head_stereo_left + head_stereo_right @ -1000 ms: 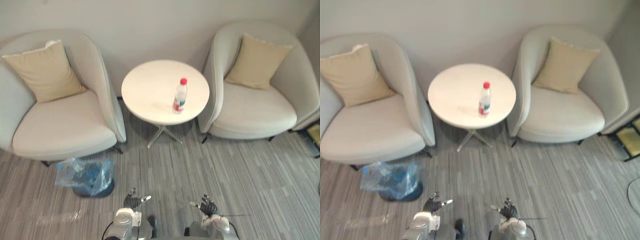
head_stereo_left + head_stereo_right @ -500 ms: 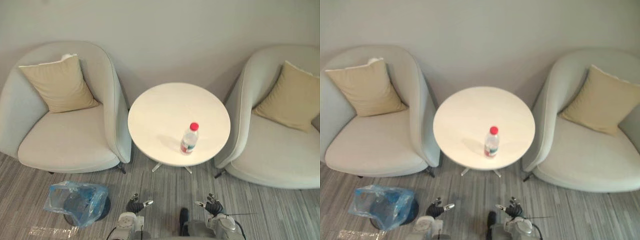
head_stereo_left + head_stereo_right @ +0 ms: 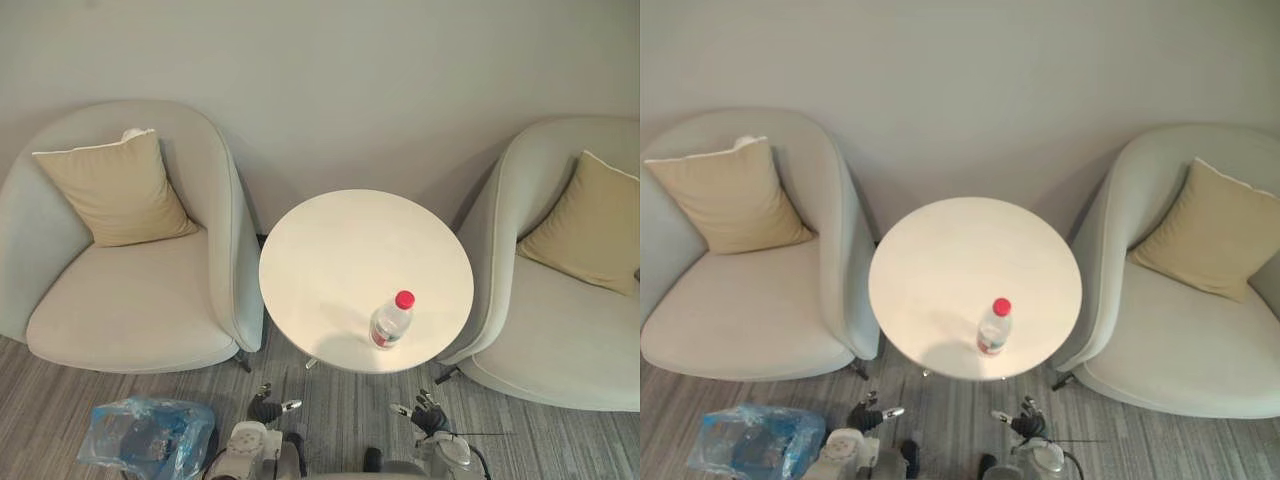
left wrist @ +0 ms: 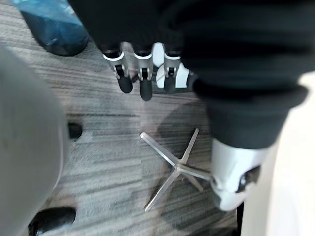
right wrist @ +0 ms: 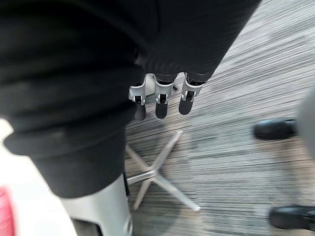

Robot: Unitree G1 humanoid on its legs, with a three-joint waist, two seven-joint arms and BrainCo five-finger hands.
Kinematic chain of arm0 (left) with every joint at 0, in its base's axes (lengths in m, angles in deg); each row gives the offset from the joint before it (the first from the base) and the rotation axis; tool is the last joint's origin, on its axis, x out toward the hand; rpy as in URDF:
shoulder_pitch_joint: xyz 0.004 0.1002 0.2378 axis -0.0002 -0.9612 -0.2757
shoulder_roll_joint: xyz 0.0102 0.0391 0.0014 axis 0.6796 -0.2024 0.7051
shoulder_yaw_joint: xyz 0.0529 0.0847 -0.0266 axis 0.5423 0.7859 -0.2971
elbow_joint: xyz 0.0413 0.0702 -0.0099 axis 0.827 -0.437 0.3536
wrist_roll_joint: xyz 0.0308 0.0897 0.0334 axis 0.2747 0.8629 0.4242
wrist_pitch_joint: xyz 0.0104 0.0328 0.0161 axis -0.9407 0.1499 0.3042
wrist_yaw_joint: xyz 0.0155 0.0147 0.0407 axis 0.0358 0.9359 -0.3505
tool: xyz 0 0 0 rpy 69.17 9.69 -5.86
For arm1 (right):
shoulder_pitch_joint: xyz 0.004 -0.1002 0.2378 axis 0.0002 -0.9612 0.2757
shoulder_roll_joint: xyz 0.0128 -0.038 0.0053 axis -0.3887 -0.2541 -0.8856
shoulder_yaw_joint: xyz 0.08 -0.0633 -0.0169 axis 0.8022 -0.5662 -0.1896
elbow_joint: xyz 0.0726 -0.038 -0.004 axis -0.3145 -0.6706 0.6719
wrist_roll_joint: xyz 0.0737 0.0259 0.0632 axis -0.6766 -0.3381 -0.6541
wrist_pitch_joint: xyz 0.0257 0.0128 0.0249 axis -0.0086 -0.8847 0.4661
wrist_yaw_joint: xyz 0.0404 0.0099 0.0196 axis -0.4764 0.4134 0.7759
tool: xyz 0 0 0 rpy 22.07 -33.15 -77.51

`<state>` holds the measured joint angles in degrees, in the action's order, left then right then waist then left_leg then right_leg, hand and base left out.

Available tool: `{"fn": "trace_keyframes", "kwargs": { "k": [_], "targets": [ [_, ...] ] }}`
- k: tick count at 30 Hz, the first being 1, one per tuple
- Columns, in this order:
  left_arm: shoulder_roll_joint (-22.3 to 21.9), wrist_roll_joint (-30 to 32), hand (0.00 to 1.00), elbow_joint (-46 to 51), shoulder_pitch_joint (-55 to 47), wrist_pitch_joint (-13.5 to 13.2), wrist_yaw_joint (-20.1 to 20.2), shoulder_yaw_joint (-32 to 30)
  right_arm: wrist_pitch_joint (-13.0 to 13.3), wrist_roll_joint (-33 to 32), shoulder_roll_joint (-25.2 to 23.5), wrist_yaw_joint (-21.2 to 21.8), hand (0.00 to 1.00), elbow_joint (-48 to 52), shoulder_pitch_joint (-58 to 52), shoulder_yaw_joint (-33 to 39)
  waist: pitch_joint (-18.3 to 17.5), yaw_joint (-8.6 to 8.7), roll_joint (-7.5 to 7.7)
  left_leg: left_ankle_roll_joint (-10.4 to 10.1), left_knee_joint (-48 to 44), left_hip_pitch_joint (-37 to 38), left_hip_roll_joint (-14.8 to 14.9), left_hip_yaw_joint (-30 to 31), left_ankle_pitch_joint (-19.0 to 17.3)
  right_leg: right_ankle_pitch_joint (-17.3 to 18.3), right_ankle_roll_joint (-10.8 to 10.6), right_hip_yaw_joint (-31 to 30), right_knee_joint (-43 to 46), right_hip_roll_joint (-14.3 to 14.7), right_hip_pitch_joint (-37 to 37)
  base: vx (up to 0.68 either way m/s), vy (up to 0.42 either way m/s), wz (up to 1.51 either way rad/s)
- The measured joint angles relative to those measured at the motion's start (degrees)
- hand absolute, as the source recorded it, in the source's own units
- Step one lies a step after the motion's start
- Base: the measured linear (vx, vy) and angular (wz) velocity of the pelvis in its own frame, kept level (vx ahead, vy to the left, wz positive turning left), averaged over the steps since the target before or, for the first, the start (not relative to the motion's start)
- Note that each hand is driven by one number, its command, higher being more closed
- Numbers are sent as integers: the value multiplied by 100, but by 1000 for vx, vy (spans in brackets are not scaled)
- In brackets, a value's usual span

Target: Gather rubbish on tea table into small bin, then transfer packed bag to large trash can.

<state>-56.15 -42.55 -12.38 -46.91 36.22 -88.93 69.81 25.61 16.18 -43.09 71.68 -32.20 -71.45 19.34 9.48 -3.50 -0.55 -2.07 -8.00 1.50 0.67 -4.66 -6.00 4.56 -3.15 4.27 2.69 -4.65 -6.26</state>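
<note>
A clear plastic bottle (image 3: pixel 390 322) with a red cap stands upright near the front edge of the round white tea table (image 3: pixel 340 250). On the floor at the lower left sits the small dark bin (image 3: pixel 145 442), lined with a crumpled blue bag; it also shows in the left wrist view (image 4: pixel 49 24). My left hand (image 3: pixel 266 409) and right hand (image 3: pixel 430 414) hang low in front of the table, below its top, both open with straight fingers and holding nothing. Past the left fingers (image 4: pixel 141 81) and the right fingers (image 5: pixel 161 101) shows the table's metal cross foot (image 4: pixel 174 169).
A pale armchair (image 3: pixel 130 310) with a beige cushion (image 3: pixel 115 190) stands left of the table, and a second armchair (image 3: pixel 550 340) with a cushion (image 3: pixel 590 225) stands right. A plain wall is behind. Grey striped carpet (image 3: pixel 40 390) covers the floor.
The camera has moved forward, so the table and bottle sit lower and nearer in the picture and the bin is at the lower edge. Both hands hold the same pose.
</note>
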Motion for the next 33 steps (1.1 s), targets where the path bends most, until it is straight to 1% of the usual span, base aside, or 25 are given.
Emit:
{"fn": "trace_keyframes", "kwargs": {
  "k": [3, 4, 6, 8, 9, 11, 14, 19, 20, 24, 28, 33],
  "targets": [
    [48, 31, 0, 0, -4, 1, -7, 82, -36, 276, 20, -125, 0, 585, -352, -33, 0, 2, 0, 4, 42, 5, -22, 29, 3, 4, 0, -41, -23, 10, 14, 94, 1, -9],
    [51, 87, 0, -1, -40, 1, -11, 164, -37, 472, 25, -188, 0, 1092, -583, -50, 0, 30, 0, 13, 112, 53, -20, 27, 9, 5, 2, -90, -31, 37, 9, 40, -10, -13],
    [72, 104, 0, 1, -43, -2, -12, 232, -19, 660, 66, -234, 0, 1640, -780, -78, -11, 40, 3, 13, 117, 58, 1, 39, 9, 3, 4, -160, -34, 62, 15, 24, -30, -18],
    [52, 130, 0, -2, -55, -4, -14, 273, 82, 910, 181, -277, 0, 2370, -984, -96, -27, 91, 11, 14, 155, 71, 21, 46, 24, -5, 16, -180, -37, 87, 26, -16, -36, -9],
    [51, 150, 0, -6, -62, -4, -14, 274, 110, 969, 194, -284, 0, 2485, -999, -96, -46, 93, 20, 10, 181, 75, 25, 46, 39, -8, 21, -183, -40, 91, 34, -36, -28, -1],
    [62, 216, 0, -10, -112, -12, -11, 325, 250, 1215, 212, -309, 0, 2768, -1007, -96, -159, 108, 83, -3, 334, 120, 33, 55, 137, -26, 44, -186, -72, 108, 79, -55, -32, 1],
    [95, 219, 0, -10, -137, -17, -10, 385, 307, 1396, 211, -308, 0, 2949, -925, -211, -193, 110, 120, -20, 534, 215, 45, 55, 250, -46, 63, -205, -92, 125, 73, -57, -29, -1],
    [108, 328, 0, -5, -146, -33, 4, 457, 364, 1757, 211, -261, 0, 3332, -919, -323, -202, 106, 110, -22, 731, 245, 52, 56, 348, -63, 59, -239, -91, 142, 144, -35, -14, -2],
    [111, 332, 0, -3, -149, -37, 7, 458, 407, 1758, 222, -256, 0, 3349, -887, -357, -203, 107, 112, -27, 770, 247, 52, 57, 376, -71, 61, -240, -96, 144, 158, 0, 0, 0],
    [123, 440, 0, 0, -152, -79, 41, 529, 424, 1970, 227, -173, 0, 3349, -695, -533, -203, 105, 112, -29, 786, 244, 44, 94, 384, -71, 61, -202, -110, 145, 146, 12, -5, 3],
    [127, 441, 0, 7, -152, -101, 54, 550, 432, 1979, 243, -147, 0, 3349, -520, -676, -203, 95, 111, -27, 786, 204, 26, 220, 385, -71, 61, -97, -179, 139, 103, 22, -14, 14],
    [119, 436, 0, 66, -152, -114, 54, 552, 434, 1964, 246, -150, 0, 3319, -236, -712, -196, 27, 95, -26, 784, 124, 18, 374, 403, -70, 62, 51, -207, 140, 96, 10, -21, 17]
  ]
}}
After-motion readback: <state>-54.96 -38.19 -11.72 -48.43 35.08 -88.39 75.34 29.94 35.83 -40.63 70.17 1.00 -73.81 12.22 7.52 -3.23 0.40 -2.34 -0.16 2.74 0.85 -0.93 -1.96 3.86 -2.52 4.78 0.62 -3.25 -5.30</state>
